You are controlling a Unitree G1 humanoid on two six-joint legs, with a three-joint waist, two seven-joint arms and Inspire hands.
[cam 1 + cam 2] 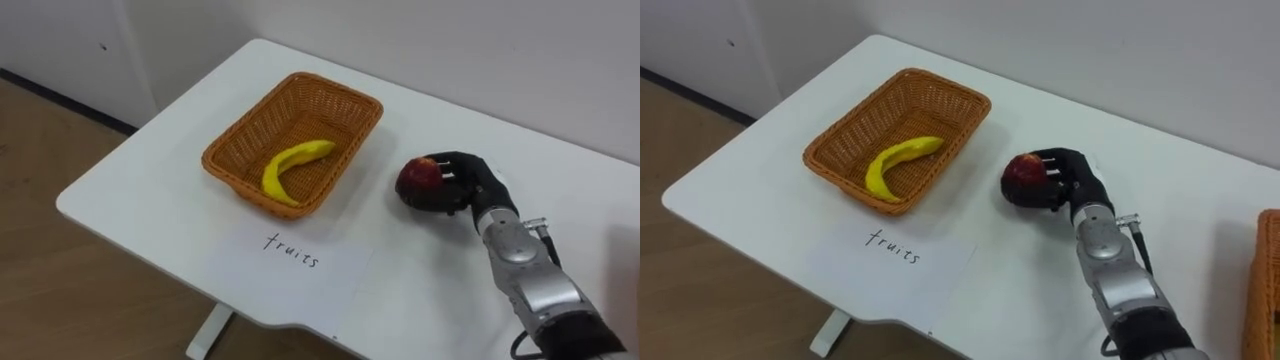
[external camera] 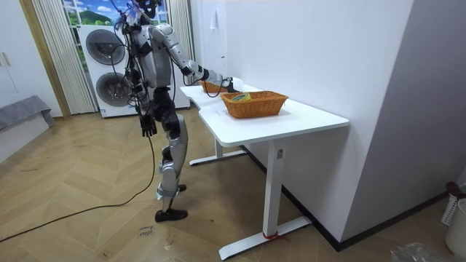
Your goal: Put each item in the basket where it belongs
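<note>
A red apple [image 1: 418, 177] rests on the white table [image 1: 150, 190], just right of the woven fruit basket [image 1: 300, 110]. My right hand [image 1: 468, 185] comes in from the lower right with its fingers curled round the apple's right side. In the basket lies a yellow banana [image 1: 275, 170]. A paper label [image 1: 290, 262] sits in front of the basket near the table's front edge. In the room view I stand at the table with my right arm stretched over it, and my left hand [image 2: 148, 127] hangs by my side.
The rim of a second woven basket [image 1: 1268, 290] shows at the far right of the table. A white wall runs behind the table. The table's left end and front edge drop to the wooden floor [image 1: 40, 200].
</note>
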